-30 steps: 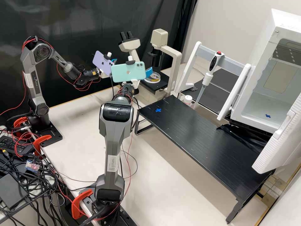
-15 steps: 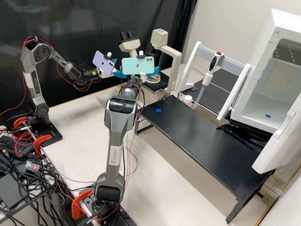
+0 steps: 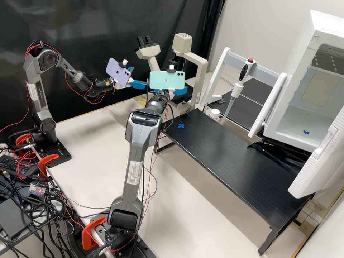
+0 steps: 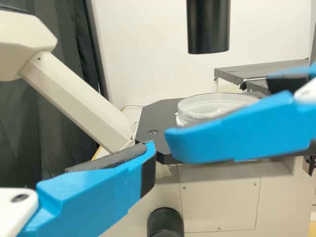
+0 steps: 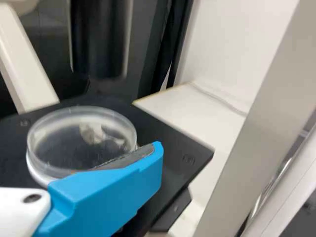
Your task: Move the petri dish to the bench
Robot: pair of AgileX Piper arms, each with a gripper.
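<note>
Two phones, one purple (image 3: 118,72), one green (image 3: 167,80), partly hide my claws in the high view; the left claw (image 3: 140,77) and right claw (image 3: 182,91) stand open above the pale worktop (image 3: 89,143), and my right arm has swung microscope-ward since the earlier frames. Left wrist view: a right-claw finger (image 4: 237,136) crosses the petri dish (image 4: 210,106) on the black stage (image 4: 160,116). Right wrist view: one finger (image 5: 113,190) masks its near edge.

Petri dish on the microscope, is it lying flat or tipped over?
Flat: the petri dish sits level on the black stage, its round rim facing up.
</note>
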